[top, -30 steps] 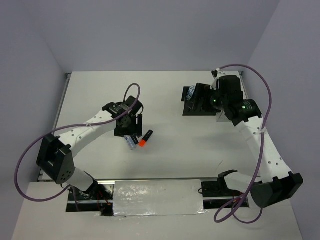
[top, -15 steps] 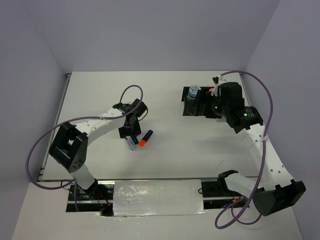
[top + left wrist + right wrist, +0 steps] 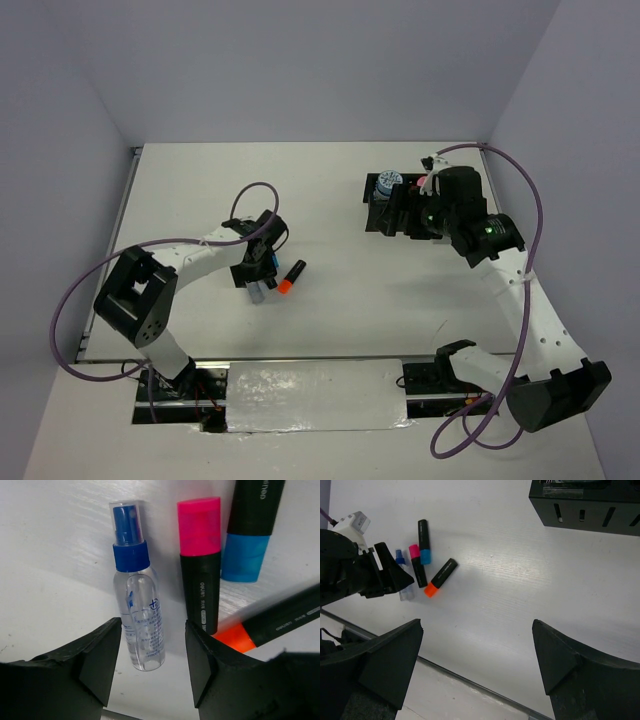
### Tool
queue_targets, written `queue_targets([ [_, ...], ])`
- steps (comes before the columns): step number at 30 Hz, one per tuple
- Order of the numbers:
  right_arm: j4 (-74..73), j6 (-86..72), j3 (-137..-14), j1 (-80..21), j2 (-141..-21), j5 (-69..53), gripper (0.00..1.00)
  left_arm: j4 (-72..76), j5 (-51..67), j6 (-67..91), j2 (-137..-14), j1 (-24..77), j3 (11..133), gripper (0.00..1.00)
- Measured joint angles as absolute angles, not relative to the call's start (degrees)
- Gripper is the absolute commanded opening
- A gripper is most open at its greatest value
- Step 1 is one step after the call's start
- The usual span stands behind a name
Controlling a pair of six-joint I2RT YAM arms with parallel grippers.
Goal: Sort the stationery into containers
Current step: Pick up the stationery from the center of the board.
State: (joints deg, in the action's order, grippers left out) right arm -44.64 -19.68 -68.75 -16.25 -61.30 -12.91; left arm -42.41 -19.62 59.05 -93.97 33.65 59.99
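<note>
A clear spray bottle with a blue cap [image 3: 137, 605] lies on the table. Beside it lie a pink-capped marker [image 3: 200, 565], a blue-capped marker [image 3: 247, 535] and an orange-capped marker [image 3: 270, 622]. My left gripper [image 3: 152, 665] is open, one jaw on each side of the bottle's base, and it is low over the cluster in the top view [image 3: 256, 280]. The black organiser [image 3: 392, 218] at the back right holds a blue-white tape roll [image 3: 388, 183] and a pink tube [image 3: 421, 183]. My right gripper [image 3: 477, 665] is open and empty, above the table near the organiser [image 3: 585, 505]. The slatted box shows at the top right of the right wrist view.
The right wrist view shows the marker cluster [image 3: 422, 555] and the left arm's wrist [image 3: 355, 575] at far left, with the table's front edge [image 3: 470, 677] below. The right arm [image 3: 470, 215] hangs over the organiser's right side.
My left gripper has moved down and nearer onto the spray bottle. My right gripper has moved only a little towards the front, and the tape roll and pink tube now show more clearly.
</note>
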Motion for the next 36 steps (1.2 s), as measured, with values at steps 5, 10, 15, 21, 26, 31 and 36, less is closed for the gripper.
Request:
queue_targets([
  [5,-44.7,-19.6,-68.8,-16.6,-61.5,-12.9,0.97,-40.2,-19.2,59.5,-94.0,33.6,59.8,0.63],
  [10,-44.8,-19.6,-69.1,-16.9,-61.5,-13.1,0.97,-38.4,-19.2,60.5,-93.8,33.3,56.6,0.64],
  [15,-44.8,-19.8,-69.1,-17.5,-61.5,-13.4,0.97,-37.3,-19.0,61.6,-90.8,32.6,51.7,0.58],
  [21,-44.4,-20.6,-70.1,-18.6,-62.4,-14.4,0.97,-35.5,-18.3,61.5,-87.0,32.3,48.0,0.0],
  [26,-39.7,-25.4,-68.6,-18.9,-62.2,-19.2,0.98,-34.4,-17.3,56.5,-79.7,33.8,47.4,0.0],
  [31,-29.6,-36.2,-61.7,-23.0,-59.4,-20.7,1.0,-21.4,-9.6,46.5,-62.1,38.3,46.4,0.0],
  [36,-23.1,-42.5,-62.9,-31.0,-60.7,-18.9,1.0,-9.3,1.7,40.3,-55.1,38.9,47.2,0.0],
])
